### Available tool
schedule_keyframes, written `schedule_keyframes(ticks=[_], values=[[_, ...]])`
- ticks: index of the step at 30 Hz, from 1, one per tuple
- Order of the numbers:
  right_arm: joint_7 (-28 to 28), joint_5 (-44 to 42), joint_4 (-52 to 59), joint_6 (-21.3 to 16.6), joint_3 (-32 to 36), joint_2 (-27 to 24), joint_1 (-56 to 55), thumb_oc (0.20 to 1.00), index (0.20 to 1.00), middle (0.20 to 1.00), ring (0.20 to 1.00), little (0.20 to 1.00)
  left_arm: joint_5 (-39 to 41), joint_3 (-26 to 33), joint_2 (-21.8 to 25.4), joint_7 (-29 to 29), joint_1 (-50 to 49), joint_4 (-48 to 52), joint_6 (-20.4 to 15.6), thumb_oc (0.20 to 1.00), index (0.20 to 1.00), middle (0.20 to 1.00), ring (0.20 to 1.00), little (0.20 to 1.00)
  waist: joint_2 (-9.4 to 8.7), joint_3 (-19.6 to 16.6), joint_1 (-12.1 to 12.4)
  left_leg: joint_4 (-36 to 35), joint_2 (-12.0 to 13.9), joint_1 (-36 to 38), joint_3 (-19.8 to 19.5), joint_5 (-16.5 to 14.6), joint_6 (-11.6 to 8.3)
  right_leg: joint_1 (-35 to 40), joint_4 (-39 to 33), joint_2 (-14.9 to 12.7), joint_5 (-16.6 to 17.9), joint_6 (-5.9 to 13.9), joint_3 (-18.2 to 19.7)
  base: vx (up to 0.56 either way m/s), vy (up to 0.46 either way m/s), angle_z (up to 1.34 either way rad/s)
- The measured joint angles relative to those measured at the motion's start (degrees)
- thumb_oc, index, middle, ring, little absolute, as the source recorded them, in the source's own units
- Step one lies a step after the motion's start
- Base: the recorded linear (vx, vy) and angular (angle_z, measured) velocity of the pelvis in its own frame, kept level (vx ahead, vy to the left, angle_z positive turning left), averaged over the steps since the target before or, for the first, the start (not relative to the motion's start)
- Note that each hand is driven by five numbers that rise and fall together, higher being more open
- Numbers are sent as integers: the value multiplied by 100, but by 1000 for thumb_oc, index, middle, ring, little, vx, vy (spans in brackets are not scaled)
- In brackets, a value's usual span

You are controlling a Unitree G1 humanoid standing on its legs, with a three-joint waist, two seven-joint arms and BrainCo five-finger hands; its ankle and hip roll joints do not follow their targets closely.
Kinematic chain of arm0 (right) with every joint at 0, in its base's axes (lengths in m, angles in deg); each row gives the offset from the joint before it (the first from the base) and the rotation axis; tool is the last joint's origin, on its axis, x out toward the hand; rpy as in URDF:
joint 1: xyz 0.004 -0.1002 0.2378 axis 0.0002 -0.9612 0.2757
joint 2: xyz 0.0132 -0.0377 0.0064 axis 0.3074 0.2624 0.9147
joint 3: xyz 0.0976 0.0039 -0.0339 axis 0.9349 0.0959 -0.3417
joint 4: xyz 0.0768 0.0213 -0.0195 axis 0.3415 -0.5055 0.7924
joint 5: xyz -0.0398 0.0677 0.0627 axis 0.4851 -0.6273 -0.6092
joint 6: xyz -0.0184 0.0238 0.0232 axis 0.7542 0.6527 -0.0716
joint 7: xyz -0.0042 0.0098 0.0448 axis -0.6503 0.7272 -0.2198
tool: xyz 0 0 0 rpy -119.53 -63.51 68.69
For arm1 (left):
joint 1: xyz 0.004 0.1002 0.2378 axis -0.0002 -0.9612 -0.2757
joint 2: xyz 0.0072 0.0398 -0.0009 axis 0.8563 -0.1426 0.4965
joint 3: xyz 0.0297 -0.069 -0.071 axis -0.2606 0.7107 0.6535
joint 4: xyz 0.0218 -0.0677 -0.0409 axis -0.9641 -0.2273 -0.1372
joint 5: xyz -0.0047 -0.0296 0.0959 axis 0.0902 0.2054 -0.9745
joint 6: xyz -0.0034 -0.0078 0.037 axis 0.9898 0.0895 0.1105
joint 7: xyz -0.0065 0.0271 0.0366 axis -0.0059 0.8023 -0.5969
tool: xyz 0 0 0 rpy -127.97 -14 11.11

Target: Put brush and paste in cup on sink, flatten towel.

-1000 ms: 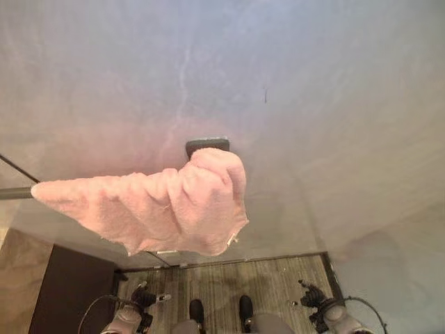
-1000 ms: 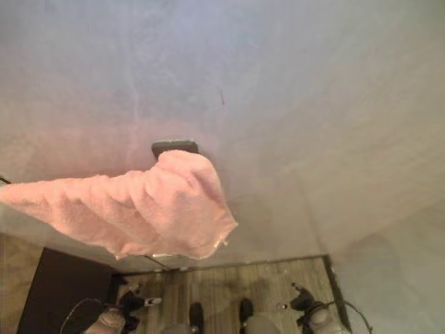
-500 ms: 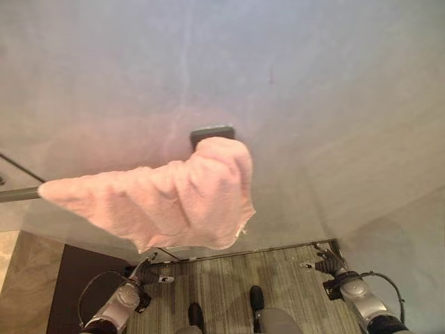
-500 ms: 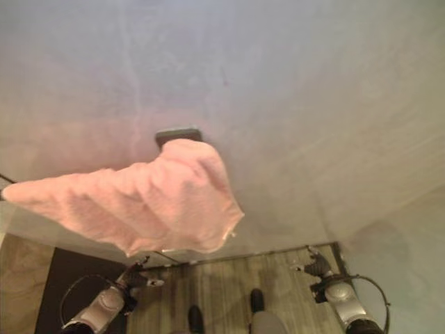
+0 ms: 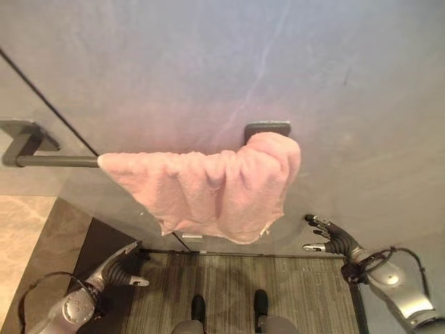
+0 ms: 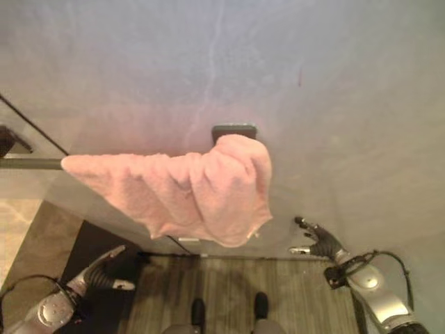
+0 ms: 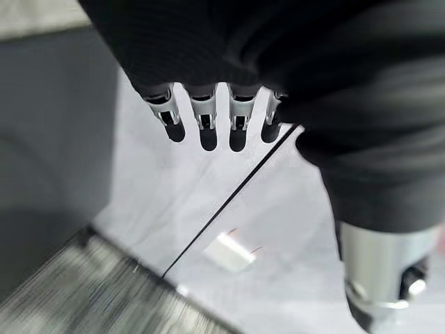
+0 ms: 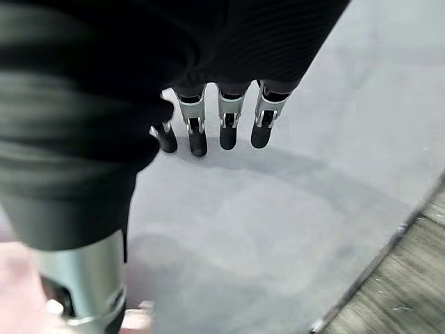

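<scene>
Left eye view showed the robot's right hand [image 5: 332, 239] raised at the lower right, close to the pale grey wall [image 5: 208, 62], its silver, dark-tipped fingers spread and relaxed with nothing between them; it hung below and to the right of the towel without touching it. The right wrist view gave the same reading, the fingers [image 8: 227, 125] straight in a row before the bare grey surface and the thumb apart from them. The left hand [image 5: 119, 271] sat low at the lower left, over the dark strip beside the striped grey-brown floor [image 5: 229, 285], its fingers likewise loose and holding nothing; in the left wrist view they reached out straight towards the pale wall, where a thin dark line ran slantwise and a small white tag [image 7: 229, 250] lay near it. Above and between the two hands, the crumpled pink terry towel [image 5: 212, 191] hung bunched over the dark metal towel bar [image 5: 55, 161], well apart from the left hand. Its right end was heaped thickly against the bar's dark rectangular wall bracket [image 5: 267, 128], and its left end thinned to a point along the rail. Beyond that point the rail ran bare to a second dark bracket [image 5: 21, 136] at the left edge.
</scene>
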Motion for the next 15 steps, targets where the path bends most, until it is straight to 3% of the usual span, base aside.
schedule_keyframes(ticks=[2,6,15], values=[[80,-235,341,-2,-328,-490,76,1000,1000,1000,1000,1000,6,-13,162,15,-12,-12,-91,1000,1000,1000,1000,1000,3,2,-7,-1,0,-1,-44,2,-4,45,0,-2,-12,7,-40,-19,-2,9],[176,-636,737,-4,-476,-675,192,1000,1000,1000,1000,1000,38,46,172,82,80,144,-152,1000,1000,1000,1000,1000,-8,7,30,-1,6,-10,-105,15,-24,43,0,5,-17,1,-88,-10,2,7],[157,-1072,1312,4,-1471,-14,1398,1000,1000,1000,1000,1000,444,367,147,310,644,906,-212,1000,1000,1000,1000,1000,-29,4,70,0,1,-19,-84,18,-29,19,1,0,-24,-7,-68,-1,7,0]])
